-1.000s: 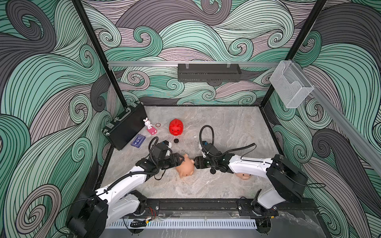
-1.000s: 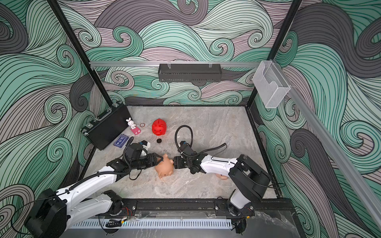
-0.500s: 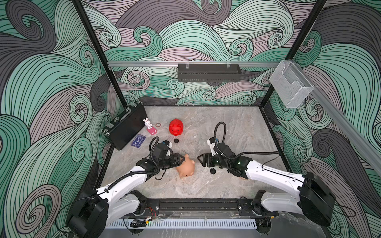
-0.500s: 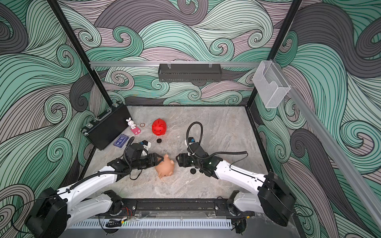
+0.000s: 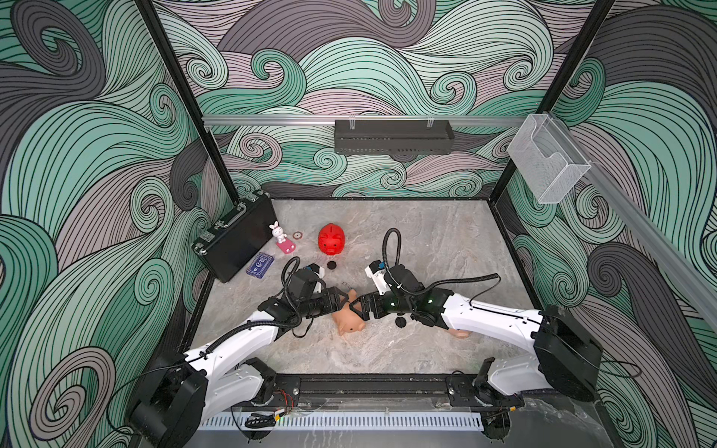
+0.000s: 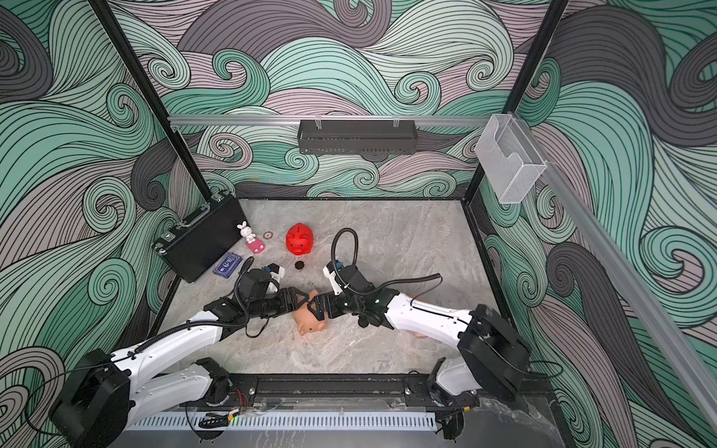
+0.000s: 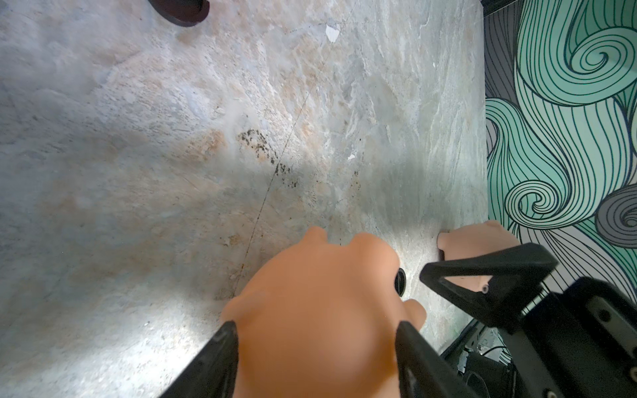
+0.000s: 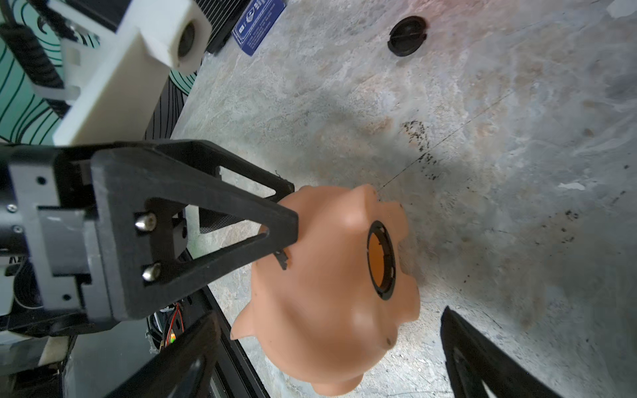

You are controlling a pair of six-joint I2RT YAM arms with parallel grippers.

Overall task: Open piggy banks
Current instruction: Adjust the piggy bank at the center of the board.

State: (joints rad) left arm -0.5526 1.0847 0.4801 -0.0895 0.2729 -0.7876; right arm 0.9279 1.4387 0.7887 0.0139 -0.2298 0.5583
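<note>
Two white arms meet near the middle of the marble table (image 5: pixel 426 240), well in front of one black case (image 5: pixel 236 238) by the wall. Three piggy banks show: the red pig (image 5: pixel 331 239) upright farther back, a peach pig (image 5: pixel 349 320) on its side between the grippers, snout toward the front rail, open belly hole toward the right arm, and a second peach pig (image 5: pixel 458 332) mostly hidden beneath the right arm. The left gripper (image 7: pixel 315 339) clamps the peach pig's body; the right gripper (image 8: pixel 331 339) stands wide around it, fingers apart from it. Two black plugs lie loose: one (image 5: pixel 331 265) near the red pig, one (image 5: pixel 400 321) beside the right gripper.
</note>
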